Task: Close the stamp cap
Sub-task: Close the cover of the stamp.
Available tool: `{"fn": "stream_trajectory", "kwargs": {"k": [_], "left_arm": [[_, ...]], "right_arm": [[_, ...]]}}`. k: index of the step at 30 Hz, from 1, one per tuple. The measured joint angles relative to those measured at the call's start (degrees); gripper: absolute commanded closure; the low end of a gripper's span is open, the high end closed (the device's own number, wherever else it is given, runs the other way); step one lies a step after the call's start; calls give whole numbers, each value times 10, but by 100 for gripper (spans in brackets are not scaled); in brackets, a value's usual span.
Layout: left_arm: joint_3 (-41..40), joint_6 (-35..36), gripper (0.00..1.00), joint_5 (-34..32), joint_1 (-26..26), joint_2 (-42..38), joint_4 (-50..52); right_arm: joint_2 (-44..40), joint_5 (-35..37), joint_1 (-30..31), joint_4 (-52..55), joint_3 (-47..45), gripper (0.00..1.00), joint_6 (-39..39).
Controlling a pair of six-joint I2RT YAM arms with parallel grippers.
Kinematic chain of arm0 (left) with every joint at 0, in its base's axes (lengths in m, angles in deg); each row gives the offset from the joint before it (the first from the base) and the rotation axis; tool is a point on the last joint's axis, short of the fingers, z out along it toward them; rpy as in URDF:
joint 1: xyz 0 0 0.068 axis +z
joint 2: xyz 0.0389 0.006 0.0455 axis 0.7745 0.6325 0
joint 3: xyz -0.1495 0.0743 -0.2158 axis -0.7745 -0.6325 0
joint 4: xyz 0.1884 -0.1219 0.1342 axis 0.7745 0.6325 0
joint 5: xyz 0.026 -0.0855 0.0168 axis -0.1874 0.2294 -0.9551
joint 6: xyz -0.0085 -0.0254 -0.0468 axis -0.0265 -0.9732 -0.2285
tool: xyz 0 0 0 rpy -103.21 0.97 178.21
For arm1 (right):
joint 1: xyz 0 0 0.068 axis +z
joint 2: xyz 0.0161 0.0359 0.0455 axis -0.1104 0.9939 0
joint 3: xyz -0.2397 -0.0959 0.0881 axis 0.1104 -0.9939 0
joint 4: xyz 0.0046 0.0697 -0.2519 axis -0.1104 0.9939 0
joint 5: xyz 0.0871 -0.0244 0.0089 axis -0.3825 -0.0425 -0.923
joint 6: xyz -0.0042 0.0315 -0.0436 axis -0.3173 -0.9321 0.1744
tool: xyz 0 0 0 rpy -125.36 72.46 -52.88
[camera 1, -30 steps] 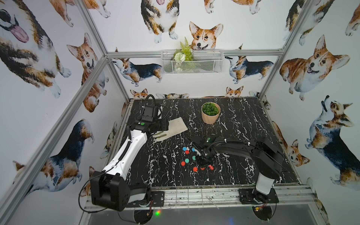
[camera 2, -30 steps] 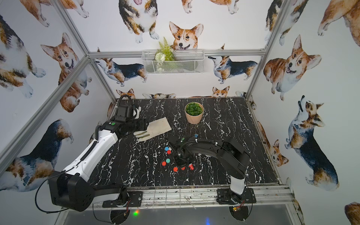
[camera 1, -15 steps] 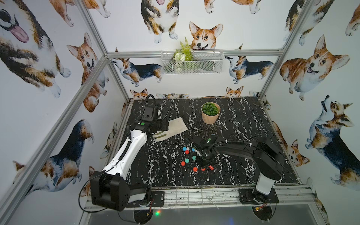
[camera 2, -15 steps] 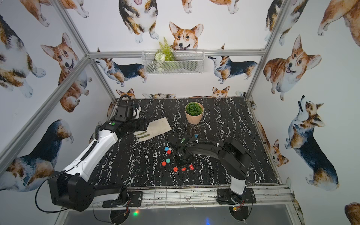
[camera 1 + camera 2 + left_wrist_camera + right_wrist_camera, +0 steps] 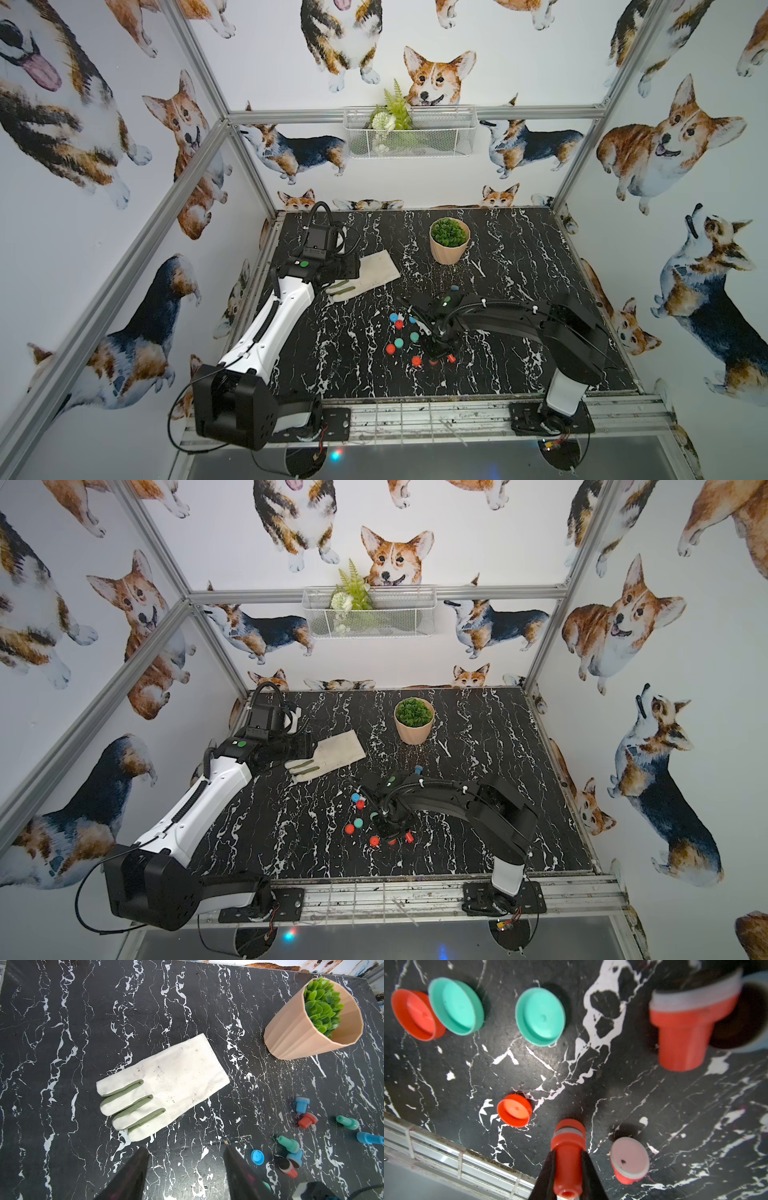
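My right gripper (image 5: 568,1153) is shut on the handle of a red stamp (image 5: 568,1142), head pointing down at the black marble table (image 5: 654,1105). A red cap seems to sit on its head, with a pale band showing between the two. A loose red cap (image 5: 514,1110) lies beside it, and a second red stamp (image 5: 629,1164) shows its pale pad. In both top views the right gripper (image 5: 434,353) (image 5: 388,831) hangs over the scattered stamps. My left gripper (image 5: 186,1148) is open and empty, near a glove's fingertips.
Two teal caps (image 5: 455,1005) (image 5: 539,1017), another red cap (image 5: 413,1015) and a big red stamp (image 5: 685,1028) lie around. Blue and teal stamps (image 5: 302,1104) sit to the right of the white glove (image 5: 164,1086). A potted plant (image 5: 449,241) stands behind. The table's front rail (image 5: 446,1151) is close.
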Motion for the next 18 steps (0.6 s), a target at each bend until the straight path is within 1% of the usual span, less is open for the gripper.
{"fn": "stream_trajectory", "kwargs": {"k": [11,18], "left_arm": [[0,0,38,0,0,0,0],[0,0,38,0,0,0,0]], "right_arm": [[11,-4,0,-5,-5,100,-2],[37,2,2,20,14,100,-2]]}}
